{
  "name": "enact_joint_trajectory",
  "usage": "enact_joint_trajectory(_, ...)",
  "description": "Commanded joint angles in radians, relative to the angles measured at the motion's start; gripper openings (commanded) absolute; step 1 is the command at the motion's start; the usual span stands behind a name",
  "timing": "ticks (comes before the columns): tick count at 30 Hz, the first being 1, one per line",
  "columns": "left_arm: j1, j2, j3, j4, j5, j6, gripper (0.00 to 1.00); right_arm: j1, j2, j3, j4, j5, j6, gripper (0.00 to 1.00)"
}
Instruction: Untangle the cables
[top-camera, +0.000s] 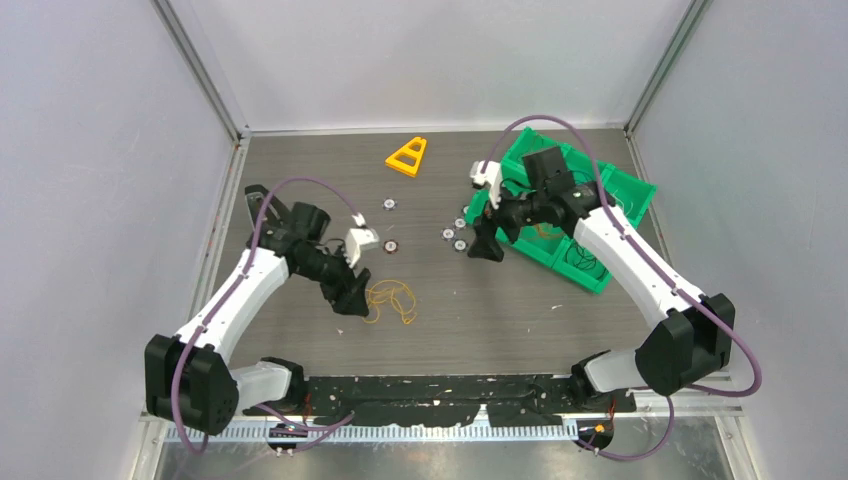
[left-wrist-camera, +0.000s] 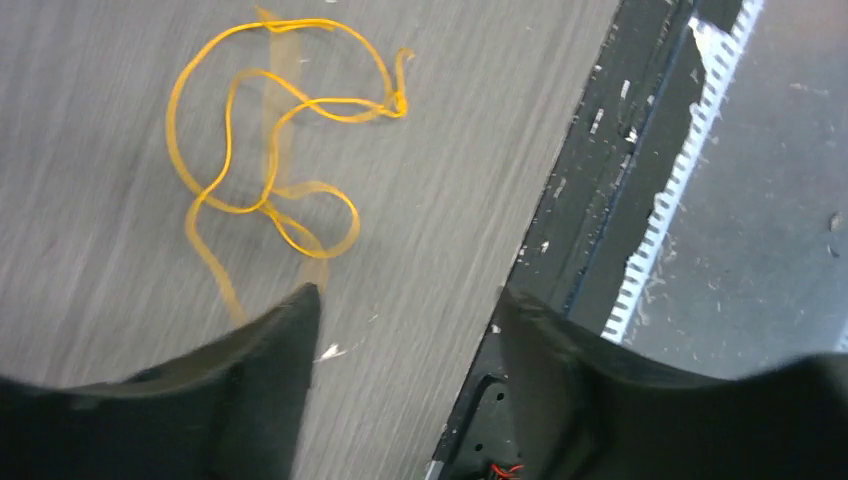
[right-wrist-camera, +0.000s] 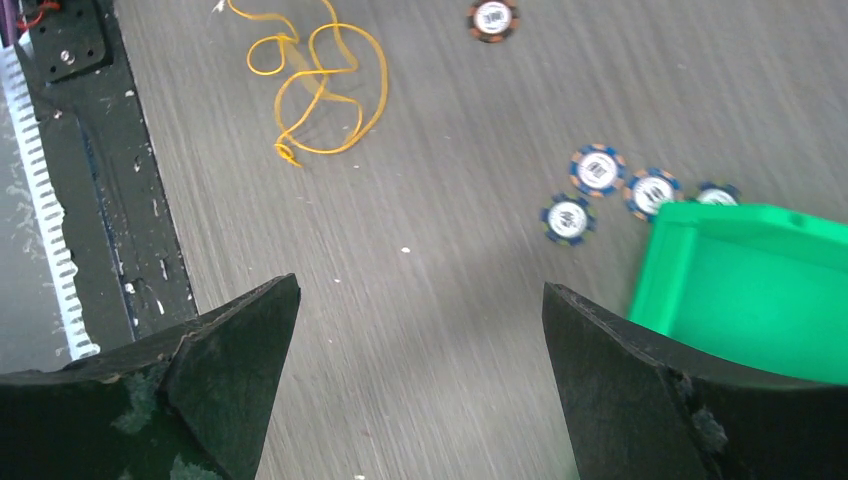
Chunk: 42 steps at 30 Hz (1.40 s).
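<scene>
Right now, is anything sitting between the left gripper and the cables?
Nothing visible. The orange cables lie in loose loops on the bare table just ahead of the left gripper, whose jaws stand apart and empty. The chips lie off to the side, out of that path.

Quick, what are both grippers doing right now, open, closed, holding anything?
Left gripper: open, jaws empty, orange cable lying just ahead.
Right gripper: open wide, holding nothing.
</scene>
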Motion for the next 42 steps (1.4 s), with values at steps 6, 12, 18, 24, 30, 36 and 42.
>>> enact_joint_trajectory(6,0.324,-0.211,0.05,0.082,0.124,-0.195,0.88,0.323,0.095,-0.093,0.349,0.228,0.206,0.98)
enact_joint_trajectory(12,0.492,-0.248,0.007,0.13,0.162,-0.309,0.88,0.508,0.262,-0.032,0.387,0.345,0.232,1.0)
enact_joint_trajectory(18,0.554,-0.252,0.018,0.165,0.159,-0.36,0.88,0.588,0.354,0.019,0.385,0.362,0.317,0.97)
enact_joint_trajectory(24,0.562,-0.256,0.017,0.206,0.149,-0.407,0.88,0.622,0.477,0.034,0.38,0.352,0.424,0.95)
enact_joint_trajectory(30,0.564,-0.267,0.027,0.212,0.136,-0.436,0.88,0.622,0.563,0.07,0.385,0.307,0.495,0.95)
enact_joint_trajectory(36,0.568,-0.293,0.017,0.194,0.138,-0.424,0.88,0.636,0.567,0.059,0.401,0.217,0.503,0.95)
enact_joint_trajectory(42,0.569,-0.329,-0.01,0.197,0.142,-0.43,0.87,0.65,0.565,0.023,0.433,0.263,0.504,1.0)
